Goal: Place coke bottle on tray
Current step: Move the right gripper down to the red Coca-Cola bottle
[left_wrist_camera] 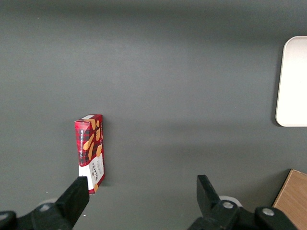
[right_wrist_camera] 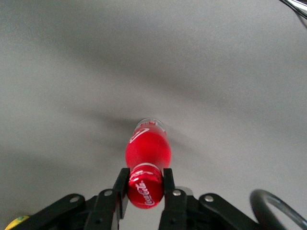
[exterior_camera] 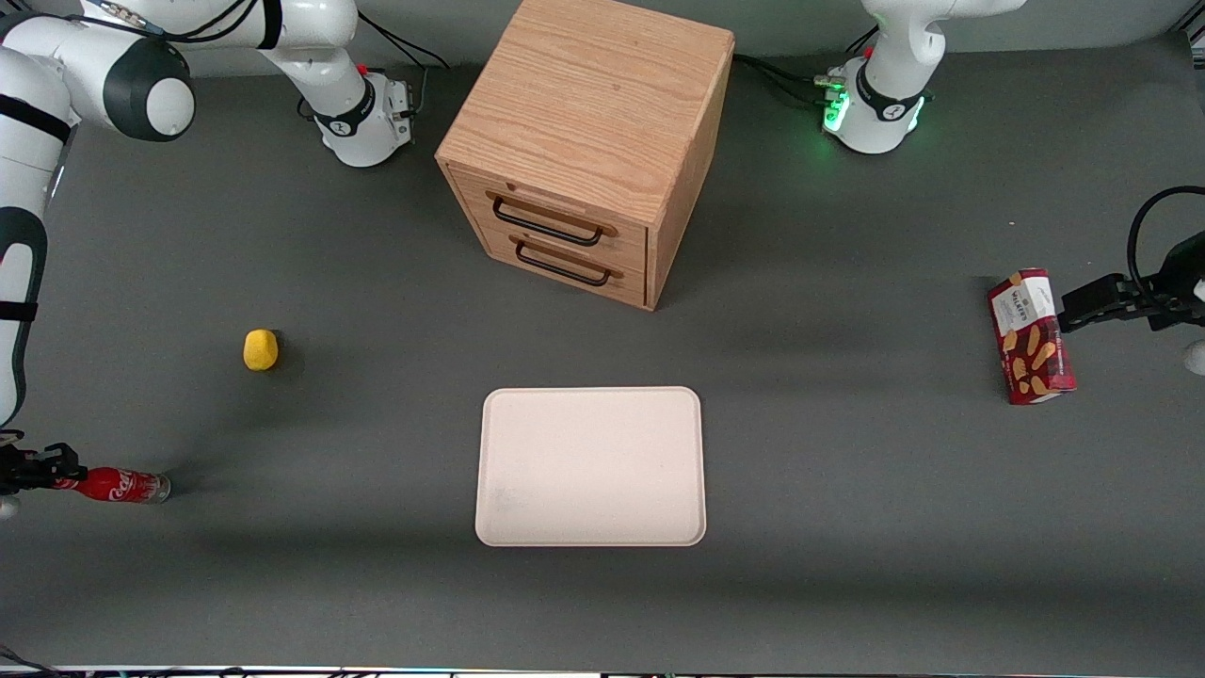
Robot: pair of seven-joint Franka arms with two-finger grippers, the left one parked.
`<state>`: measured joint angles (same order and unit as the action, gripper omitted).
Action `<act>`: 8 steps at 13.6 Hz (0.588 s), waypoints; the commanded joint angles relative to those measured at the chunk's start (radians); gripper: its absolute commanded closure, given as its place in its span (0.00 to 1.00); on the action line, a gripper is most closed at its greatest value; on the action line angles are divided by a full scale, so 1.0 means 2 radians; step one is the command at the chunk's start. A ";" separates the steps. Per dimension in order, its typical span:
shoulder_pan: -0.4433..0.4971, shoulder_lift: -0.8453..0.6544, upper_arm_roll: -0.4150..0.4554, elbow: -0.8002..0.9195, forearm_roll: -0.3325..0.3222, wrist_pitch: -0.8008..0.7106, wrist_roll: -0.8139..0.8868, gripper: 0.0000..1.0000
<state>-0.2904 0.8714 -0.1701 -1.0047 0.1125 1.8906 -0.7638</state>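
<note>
The coke bottle [exterior_camera: 120, 485] stands upright at the working arm's end of the table, near the front edge, its clear base pointing down. My right gripper [exterior_camera: 58, 477] is shut on its red cap end. In the right wrist view the two black fingers [right_wrist_camera: 122, 184] press both sides of the cap of the coke bottle [right_wrist_camera: 147, 152], with the gripper [right_wrist_camera: 145, 185] centred on it. The pale cream tray [exterior_camera: 591, 466] lies flat in the middle of the table, nearer the front camera than the cabinet, with nothing on it; its edge shows as the tray [left_wrist_camera: 290, 81] in the left wrist view.
A wooden drawer cabinet [exterior_camera: 588, 141] stands farther from the camera than the tray. A small yellow object [exterior_camera: 261, 349] lies between the bottle and the cabinet. A red biscuit box [exterior_camera: 1031, 336] lies toward the parked arm's end, seen too as the biscuit box [left_wrist_camera: 90, 145].
</note>
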 commanded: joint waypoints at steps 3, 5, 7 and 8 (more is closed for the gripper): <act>0.005 -0.060 -0.004 -0.004 -0.014 -0.055 -0.010 1.00; 0.015 -0.103 -0.005 -0.005 -0.025 -0.094 -0.009 1.00; 0.021 -0.143 -0.011 -0.005 -0.029 -0.137 -0.008 1.00; 0.026 -0.159 -0.018 -0.005 -0.029 -0.156 -0.008 1.00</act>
<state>-0.2636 0.6516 -0.1778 -0.9780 0.0712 1.6457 -0.7646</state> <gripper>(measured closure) 0.683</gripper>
